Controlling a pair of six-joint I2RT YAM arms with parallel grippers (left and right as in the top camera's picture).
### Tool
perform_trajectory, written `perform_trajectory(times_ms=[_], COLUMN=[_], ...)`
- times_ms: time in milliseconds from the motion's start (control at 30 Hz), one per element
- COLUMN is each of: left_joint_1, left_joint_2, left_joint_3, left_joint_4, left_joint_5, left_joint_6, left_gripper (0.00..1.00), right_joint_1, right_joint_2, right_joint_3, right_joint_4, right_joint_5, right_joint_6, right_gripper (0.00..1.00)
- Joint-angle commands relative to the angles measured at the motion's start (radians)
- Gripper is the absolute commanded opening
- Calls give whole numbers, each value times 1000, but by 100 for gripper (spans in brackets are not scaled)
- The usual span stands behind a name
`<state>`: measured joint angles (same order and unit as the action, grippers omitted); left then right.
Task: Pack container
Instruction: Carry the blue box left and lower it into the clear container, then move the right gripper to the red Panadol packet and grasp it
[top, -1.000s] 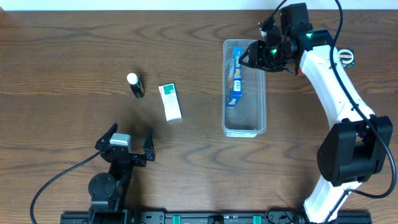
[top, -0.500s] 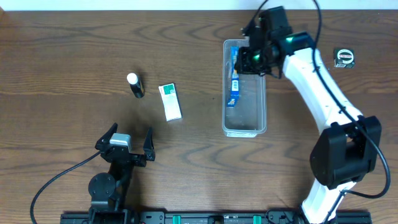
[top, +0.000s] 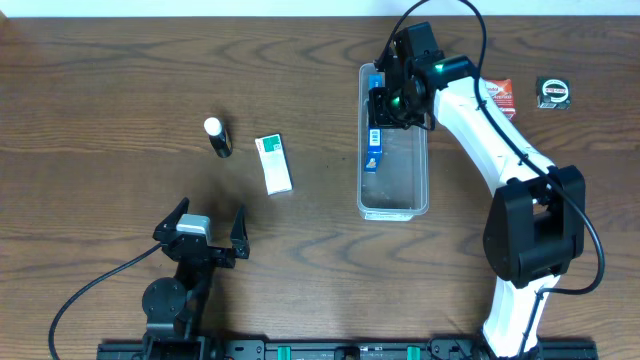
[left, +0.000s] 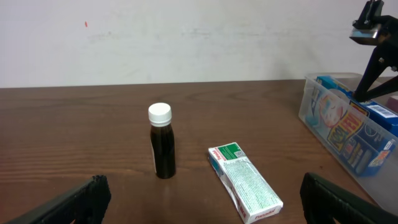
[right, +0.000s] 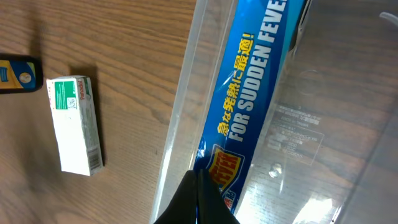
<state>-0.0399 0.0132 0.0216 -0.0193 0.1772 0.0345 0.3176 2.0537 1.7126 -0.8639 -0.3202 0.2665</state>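
The container (top: 420, 190) is a long clear plastic bin right of centre; it also shows in the left wrist view (left: 323, 134) and the right wrist view (right: 311, 143). A blue packet (top: 373, 135) lies along its left wall inside, also seen in the right wrist view (right: 249, 106). My right gripper (top: 385, 100) is shut and empty over the bin's far left part, its tips (right: 198, 186) just above the packet's edge. My left gripper (top: 198, 228) is open and empty near the front edge, its fingers wide apart in the left wrist view (left: 205, 211).
A white and green box (top: 273, 164) and a small dark bottle with a white cap (top: 217, 137) lie left of the bin. A red packet (top: 497, 95) and a square black item (top: 551, 92) lie at the far right.
My right gripper has moved left across the bin's far end to its left wall. The red packet has come into view behind the arm. The left arm has not moved.
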Motion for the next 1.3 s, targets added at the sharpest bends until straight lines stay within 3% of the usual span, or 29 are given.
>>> perform_trajectory(times_ms=[0,500,767,900,967,1000,1067,1100,1267], left_joint_1=[6,6,6,6,6,6,6,6,6], left_joint_2=[-2,-2,-2,-2,-2,-2,-2,-2,-2], left_joint_3=[-18,-18,-18,-18,-18,-18,-18,-18,-18], left_joint_4=[-32,-32,-32,-32,-32,-32,-32,-32,-32], left_joint_5=[14,14,14,14,14,14,14,14,14], left_joint_6=[14,14,14,14,14,14,14,14,14], left_gripper=[98,98,98,98,98,98,98,98,98], right_joint_1=[2,-30,-34,-50,-74,-90,-133,-160,-300], right_joint_2=[42,35,32,32,32,32,32,32,57], right_joint_3=[-9,35,267,388,436,454,477,480,464], right_joint_4=[-11,-204,-341,-407,-429,-436,-443,-440,-442], right_joint_5=[68,401,403,460,503,510,510,495,370], right_joint_6=[-9,-18,-55,-67,-73,-88,-121,-152,-358], right_gripper=[1,4,9,17,26,38,73,82,87])
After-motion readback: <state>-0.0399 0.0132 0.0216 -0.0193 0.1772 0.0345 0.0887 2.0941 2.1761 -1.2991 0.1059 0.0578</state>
